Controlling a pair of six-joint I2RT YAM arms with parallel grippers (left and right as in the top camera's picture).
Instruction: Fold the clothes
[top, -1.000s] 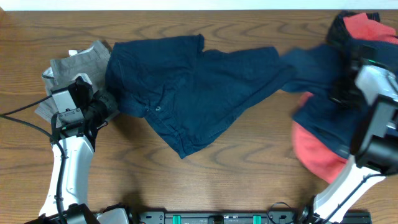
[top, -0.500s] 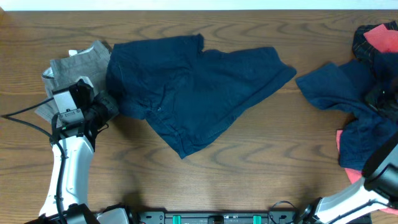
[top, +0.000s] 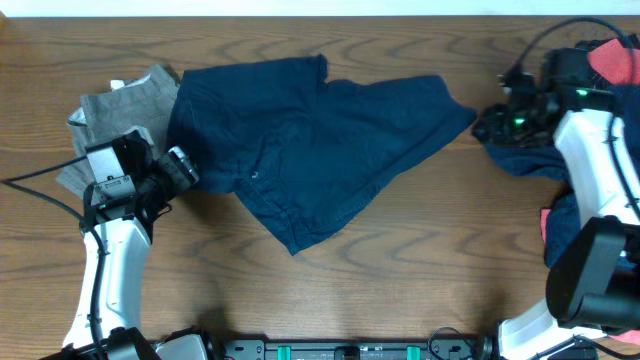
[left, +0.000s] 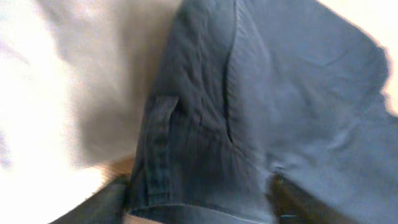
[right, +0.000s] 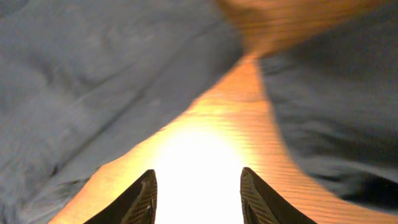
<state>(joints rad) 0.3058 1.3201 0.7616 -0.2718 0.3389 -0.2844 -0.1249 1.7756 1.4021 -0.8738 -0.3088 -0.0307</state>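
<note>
Overhead, navy shorts (top: 310, 140) lie spread on the table (top: 400, 270), waistband at the left gripper (top: 188, 170), its jaws parted wide; far leg just beside the right gripper (top: 487, 125), parted and empty.

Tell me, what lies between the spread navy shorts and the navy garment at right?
Only a bare strip of wooden table, clearest in the right wrist view, under the open right fingers.

navy shorts (left: 261, 112) beside pale cloth (left: 68, 93)
</note>
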